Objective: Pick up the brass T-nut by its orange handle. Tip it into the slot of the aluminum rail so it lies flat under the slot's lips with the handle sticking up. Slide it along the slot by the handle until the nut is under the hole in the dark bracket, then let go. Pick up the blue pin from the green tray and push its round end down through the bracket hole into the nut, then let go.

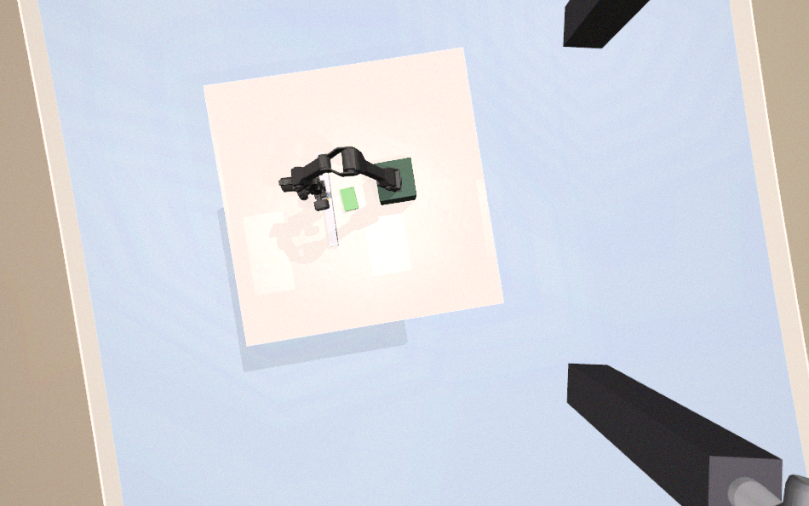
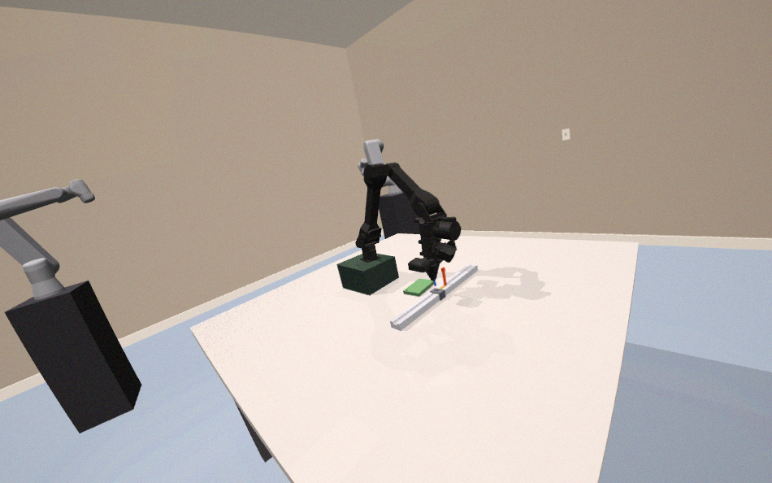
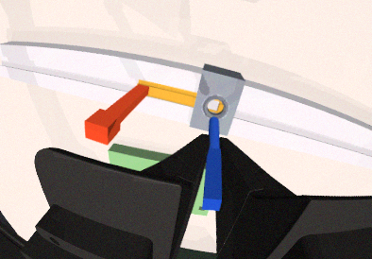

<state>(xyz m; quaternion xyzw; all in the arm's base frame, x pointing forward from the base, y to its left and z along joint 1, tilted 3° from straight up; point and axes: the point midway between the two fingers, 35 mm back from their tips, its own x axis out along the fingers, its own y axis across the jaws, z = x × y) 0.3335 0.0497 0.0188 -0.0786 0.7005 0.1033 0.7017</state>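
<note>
Live now: your pin is at the bracket, gripped and pointing down.
From the top, you see the gripper [image 1: 325, 197] [image 2: 434, 278] [image 3: 212, 143] over the aluminum rail [image 1: 332, 229] [image 2: 413, 315] [image 3: 293, 116], beside the green tray [image 1: 349, 199] [image 2: 418, 287] [image 3: 137, 157]; the pin is hidden here. Over to the exterior: the blue pin [image 2: 435, 282] [image 3: 212, 178] pokes below the fingers near the dark bracket [image 2: 438, 293] [image 3: 227, 90], and the orange handle [image 2: 444, 276] [image 3: 127, 107] stands just beyond. Now the wrist: your fingers are nearly closed, clamped on the pin, its round end by the near rim of the hole; brass T-nut [image 2: 443, 287] [image 3: 172, 94] shows through. It looks light, stiff and smooth, so it may twist or slip if the end catches the rim. Your hold on the thicker squared shank looks right: keep it high, leave the round end free, centre, then press straight down.
</note>
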